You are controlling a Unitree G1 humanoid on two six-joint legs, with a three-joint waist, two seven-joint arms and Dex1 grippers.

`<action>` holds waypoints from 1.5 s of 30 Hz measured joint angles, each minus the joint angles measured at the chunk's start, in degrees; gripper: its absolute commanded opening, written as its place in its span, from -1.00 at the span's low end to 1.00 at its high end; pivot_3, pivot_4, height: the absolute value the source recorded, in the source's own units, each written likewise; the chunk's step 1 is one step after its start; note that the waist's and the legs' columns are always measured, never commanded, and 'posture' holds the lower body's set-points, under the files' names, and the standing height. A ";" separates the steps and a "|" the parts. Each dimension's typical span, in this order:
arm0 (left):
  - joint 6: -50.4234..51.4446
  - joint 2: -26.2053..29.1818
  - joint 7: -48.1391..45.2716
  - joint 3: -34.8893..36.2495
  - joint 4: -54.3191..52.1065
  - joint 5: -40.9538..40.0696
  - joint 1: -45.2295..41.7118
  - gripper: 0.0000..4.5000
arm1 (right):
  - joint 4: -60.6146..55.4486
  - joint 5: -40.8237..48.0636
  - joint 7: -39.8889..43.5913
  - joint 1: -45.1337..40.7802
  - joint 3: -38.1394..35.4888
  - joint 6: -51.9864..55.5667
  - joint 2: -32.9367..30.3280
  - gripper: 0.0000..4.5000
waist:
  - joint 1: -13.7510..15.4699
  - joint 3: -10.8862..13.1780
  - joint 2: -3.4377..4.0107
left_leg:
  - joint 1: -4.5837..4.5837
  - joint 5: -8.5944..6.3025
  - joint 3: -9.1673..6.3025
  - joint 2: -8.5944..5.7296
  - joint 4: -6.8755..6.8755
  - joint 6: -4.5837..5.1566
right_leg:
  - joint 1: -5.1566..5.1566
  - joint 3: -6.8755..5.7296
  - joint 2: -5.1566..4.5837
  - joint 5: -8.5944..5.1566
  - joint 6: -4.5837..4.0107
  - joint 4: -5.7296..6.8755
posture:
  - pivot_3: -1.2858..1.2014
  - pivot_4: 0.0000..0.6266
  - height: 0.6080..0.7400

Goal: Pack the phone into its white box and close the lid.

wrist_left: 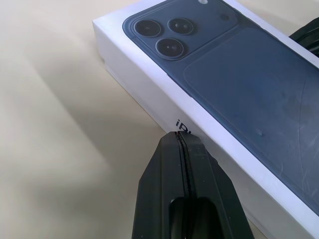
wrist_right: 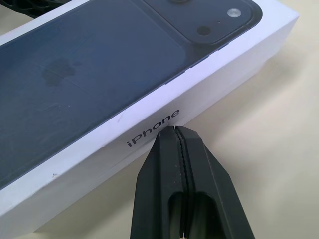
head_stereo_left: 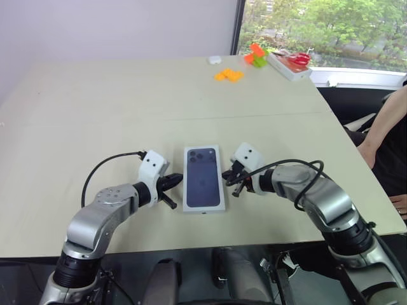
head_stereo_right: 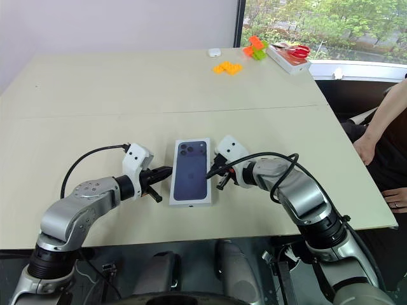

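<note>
The lid (head_stereo_left: pixel 203 178) with the blue phone picture sits shut on the white box, flat on the pale surface (head_stereo_left: pixel 95 108), left hand (head_stereo_left: pixel 173 182) clenched with tips at its left side, right hand (head_stereo_left: pixel 230 176) clenched with tips at its right side, neither grasping anything

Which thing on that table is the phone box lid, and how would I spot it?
Find the big pale table, then its near edge, where two arms meet. The lid lies flat between the left end effector and the right end effector, both shut. It alone is white with a dark blue phone printed on top.
</note>
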 measured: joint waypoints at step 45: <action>0.38 0.53 0.34 0.44 -1.10 -1.31 -0.56 -0.99 | 0.16 -0.07 0.67 -1.17 0.14 0.25 -1.09 -1.00 | -0.06 0.00 0.00 | 0.00 0.00 0.00 0.00 0.00 0.00 | -0.01 0.00 0.01 0.00 0.00 0.01 | 0.03 -0.52 0.89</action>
